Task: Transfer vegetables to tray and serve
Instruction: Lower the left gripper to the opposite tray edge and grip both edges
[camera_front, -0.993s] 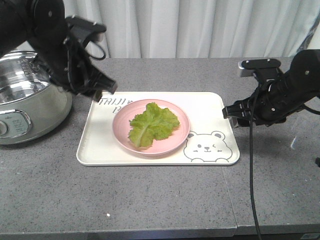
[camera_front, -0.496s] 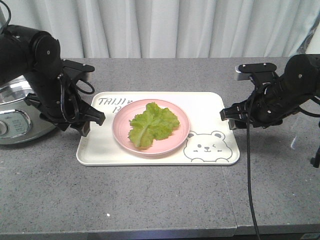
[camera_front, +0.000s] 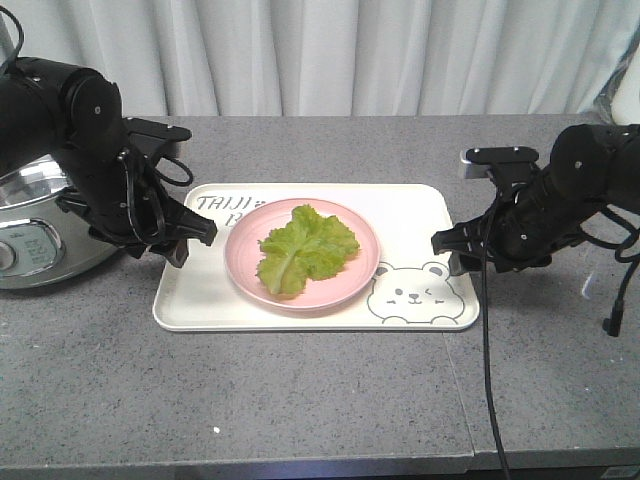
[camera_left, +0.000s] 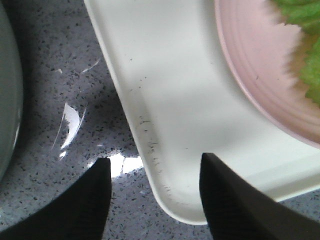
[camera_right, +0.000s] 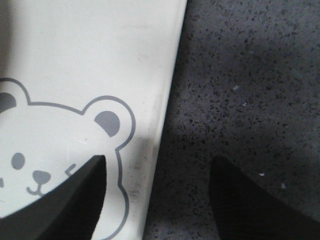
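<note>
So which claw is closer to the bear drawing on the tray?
Right. The right gripper is open astride the tray edge, just beside the bear drawing. The left gripper straddles the opposite edge, with the pink plate between it and the bear.

Kitchen-style test bench: speckled grey counter (camera_front: 300, 400) under the left pincer (camera_front: 190, 245), steel cooker (camera_front: 40, 225) beside it, white curtain (camera_front: 350, 50) behind.

My left gripper (camera_left: 154, 159) straddles the tray (camera_left: 150, 100) rim. The electric cooker (camera_front: 40, 215) crowds its outer side, the pink plate (camera_front: 240, 262) the inner. My right gripper (camera_right: 157, 159) straddles the opposite rim, with bare countertop (camera_right: 240, 75) outward.
</note>
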